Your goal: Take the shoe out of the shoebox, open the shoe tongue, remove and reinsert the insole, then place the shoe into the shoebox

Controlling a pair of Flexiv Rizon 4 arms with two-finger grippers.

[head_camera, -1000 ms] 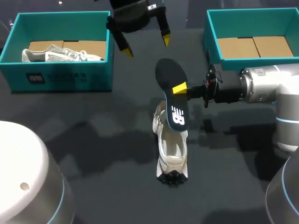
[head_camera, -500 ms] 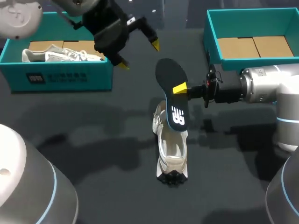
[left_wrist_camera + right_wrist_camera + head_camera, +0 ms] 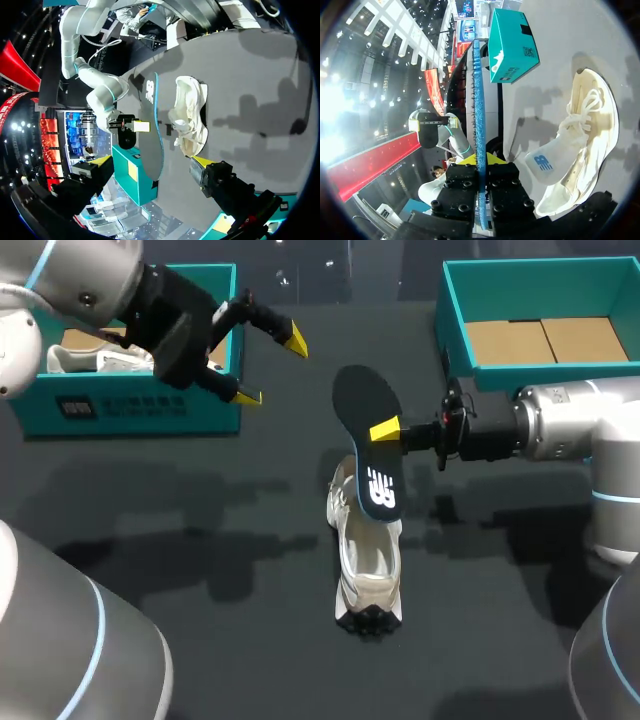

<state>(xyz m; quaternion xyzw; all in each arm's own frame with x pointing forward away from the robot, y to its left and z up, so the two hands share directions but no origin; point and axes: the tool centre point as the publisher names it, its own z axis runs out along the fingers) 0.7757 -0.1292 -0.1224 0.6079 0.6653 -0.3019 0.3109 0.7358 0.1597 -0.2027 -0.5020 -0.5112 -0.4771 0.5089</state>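
Insole (image 3: 362,405) clamped between right fingers (image 3: 385,428), over shoe (image 3: 370,575) | left fingers (image 3: 295,340) wide, near left shoebox (image 3: 130,412)

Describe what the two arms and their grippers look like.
Left arm and right arm: rounded silver-grey shells with thin light-blue rings at the joints. Left gripper and right gripper: black housings, two black fingers each, wedge-shaped bright yellow tips.

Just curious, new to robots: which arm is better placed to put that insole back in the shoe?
Right, probably: the right claw grips the insole by the shoe; the left claw is open, farther off.
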